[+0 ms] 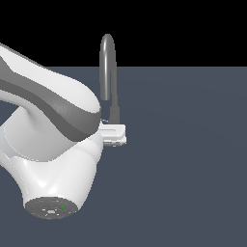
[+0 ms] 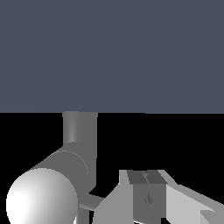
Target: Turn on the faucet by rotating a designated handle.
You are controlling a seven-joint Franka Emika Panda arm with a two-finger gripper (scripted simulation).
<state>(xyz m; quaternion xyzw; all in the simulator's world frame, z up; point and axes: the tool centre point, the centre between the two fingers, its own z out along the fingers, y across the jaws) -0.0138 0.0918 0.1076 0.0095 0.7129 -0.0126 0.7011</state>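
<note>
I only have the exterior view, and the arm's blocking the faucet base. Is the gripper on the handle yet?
Observer: The wrist view shows the handle as a thin rod right beside the gripper; I can't confirm contact.
Operator: Fingers open?
Observer: They look shut, with nothing between them.
Operator: Where's the faucet body?
Observer: The faucet base is on the far side of the handle from the gripper.

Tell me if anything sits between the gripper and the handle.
Nothing visible does. In the wrist view the gripper sits right beside the faucet, and the handle pokes out next to it with only bare gap between. The exterior view's arm hides that spot.
</note>
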